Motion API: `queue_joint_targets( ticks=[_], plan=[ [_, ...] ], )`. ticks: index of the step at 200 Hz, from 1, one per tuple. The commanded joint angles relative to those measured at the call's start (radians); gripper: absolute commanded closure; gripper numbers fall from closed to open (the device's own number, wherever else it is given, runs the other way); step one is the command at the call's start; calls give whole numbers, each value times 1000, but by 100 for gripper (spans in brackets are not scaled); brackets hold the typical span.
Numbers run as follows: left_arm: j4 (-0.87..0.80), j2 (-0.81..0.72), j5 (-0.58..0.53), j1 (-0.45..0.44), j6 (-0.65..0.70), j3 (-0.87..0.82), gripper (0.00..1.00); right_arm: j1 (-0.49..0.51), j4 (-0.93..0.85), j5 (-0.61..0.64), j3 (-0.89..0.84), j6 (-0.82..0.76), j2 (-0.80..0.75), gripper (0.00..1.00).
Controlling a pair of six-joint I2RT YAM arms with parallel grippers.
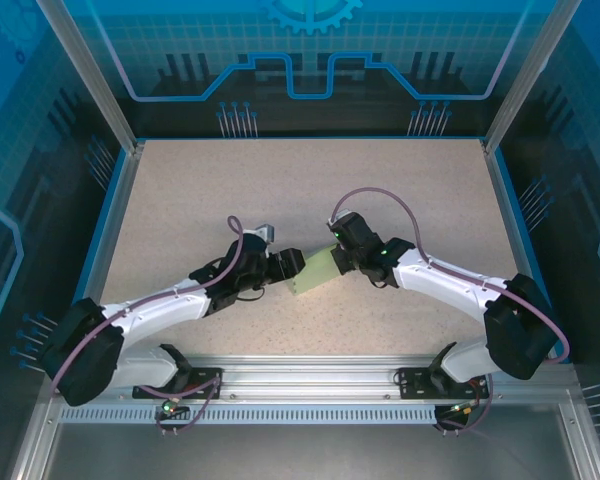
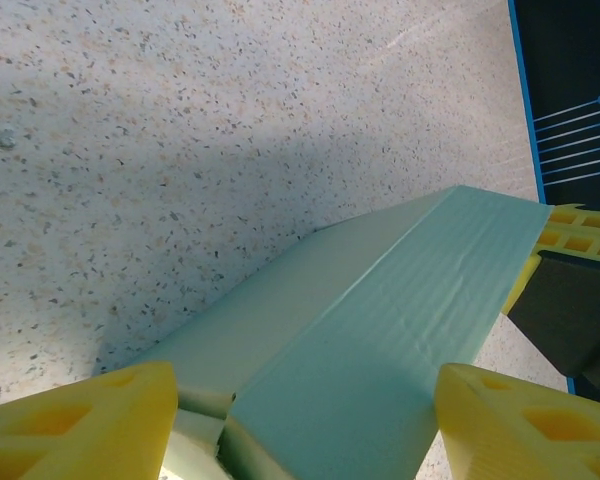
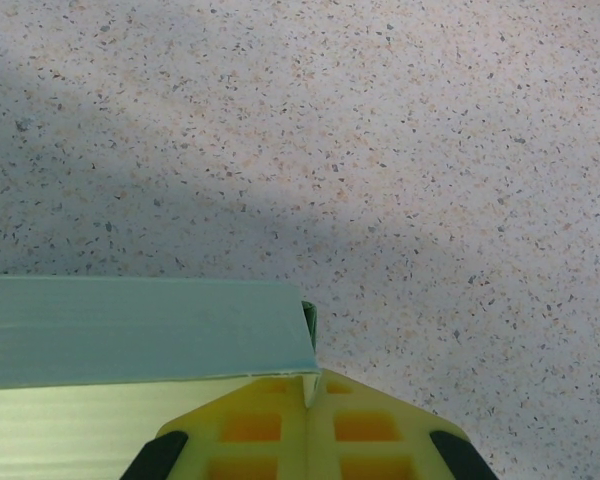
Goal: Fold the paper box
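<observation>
the box [image 1: 314,271] spans the gap between the two grippers, one end inside the left gripper [image 1: 288,265] and the other at the tips of the right gripper [image 1: 338,257]. the left gripper stands spread, with its yellow fingers [image 2: 80,425] on either side of the box's near end. a sliver of table [image 2: 180,150] shows between the box and one finger, so it straddles the box rather than clamps it. the right gripper's fingers [image 3: 305,435] are pressed together, pinching a thin edge at the box's corner. from its wrist view, the rest of the box stretches off to the left of the tips. the box is pale green thin card, long and flattish. a lengthwise crease divides two faces, the upper face has slight ripples, and loose flaps show at the end by the left gripper.
</observation>
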Motion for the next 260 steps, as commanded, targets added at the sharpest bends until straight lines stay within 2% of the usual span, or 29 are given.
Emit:
queue_joint_targets(
  ticks=[1,45,98,125,204,228,260],
  plan=[
    [29,38,5,-13,-25,-28,32,21,-44,-5,10,12,18,99],
    [38,50,-33,-33,-32,-55,38,21,-53,11,13,3,7,93],
    [15,65,-87,-54,-4,-75,43,21,-77,18,29,-12,-16,76],
    [3,72,-107,-58,11,-76,44,21,-96,18,35,-21,-31,71],
    [-8,100,-138,-74,32,-61,46,13,-267,-42,88,-93,-120,56],
    [-9,102,-147,-80,36,-56,47,-47,-277,-159,123,-126,-130,52],
    [-13,107,-143,-85,46,-47,46,-209,-229,-498,179,-126,-59,50]
  ],
)
